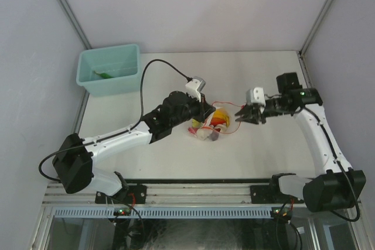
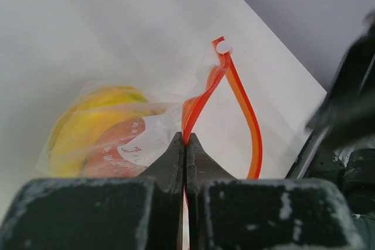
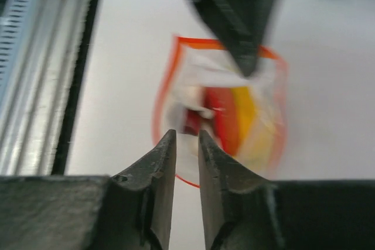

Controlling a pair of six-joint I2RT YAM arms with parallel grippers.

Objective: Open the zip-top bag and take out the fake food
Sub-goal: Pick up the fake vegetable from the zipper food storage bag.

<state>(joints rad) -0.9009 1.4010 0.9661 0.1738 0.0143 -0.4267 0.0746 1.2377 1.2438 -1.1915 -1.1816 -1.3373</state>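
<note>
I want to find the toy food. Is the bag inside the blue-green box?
No, the zip-top bag sits on the white table, well apart from the teal bin at its far corner.

We see a teal plastic bin sitting at the far left corner of the white table, its open top facing up. Behind it we find a pale grey back wall, framed by 2 metal posts rising from the table's far corners. Along the near edge runs a ribbed aluminium rail, with a slotted pale blue strip just below it
</note>
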